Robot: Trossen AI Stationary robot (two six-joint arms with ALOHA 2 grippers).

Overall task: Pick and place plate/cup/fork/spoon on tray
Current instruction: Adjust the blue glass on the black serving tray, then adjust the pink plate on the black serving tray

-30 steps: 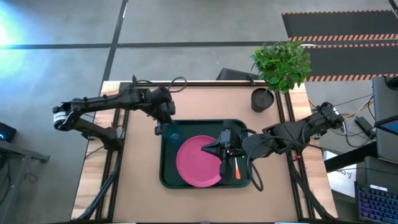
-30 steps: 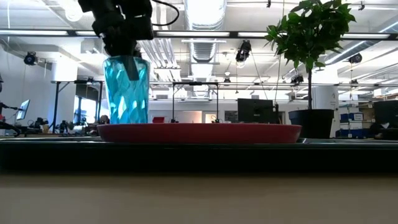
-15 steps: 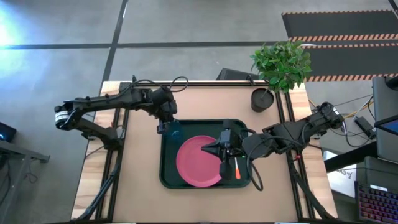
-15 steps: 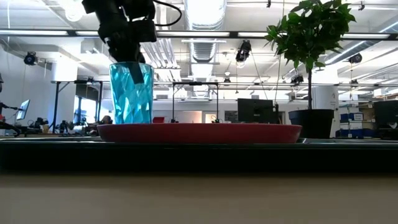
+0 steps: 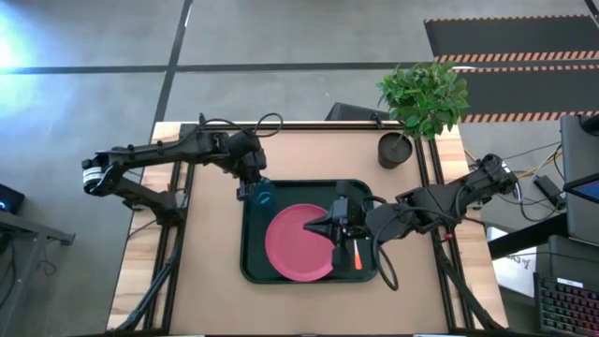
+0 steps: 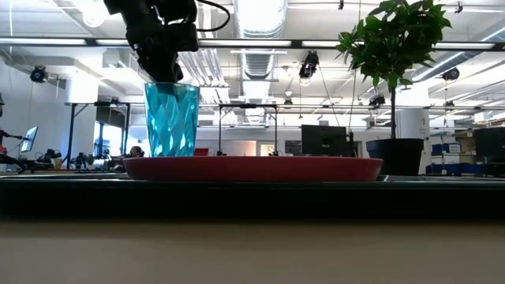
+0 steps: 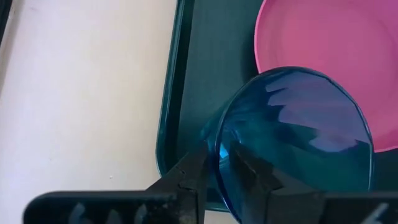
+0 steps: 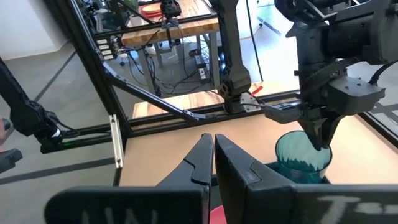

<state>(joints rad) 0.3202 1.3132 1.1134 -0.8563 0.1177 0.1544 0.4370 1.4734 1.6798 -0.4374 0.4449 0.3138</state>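
A potted plant [image 5: 421, 98] is set near the far right corner of the table [image 5: 215, 300], its dark round pot [image 5: 394, 149] standing on the tan surface and its green leaves spread over the far edge. The same plant [image 6: 392, 43] is seen upright at the right in the low view, with its pot [image 6: 395, 156] below. Beyond the table's right edge, a keyboard [image 5: 569, 301] and cables [image 5: 538, 178] are seen. A black and orange striped mat [image 5: 510, 56] is laid on the grey floor beyond the far right corner.
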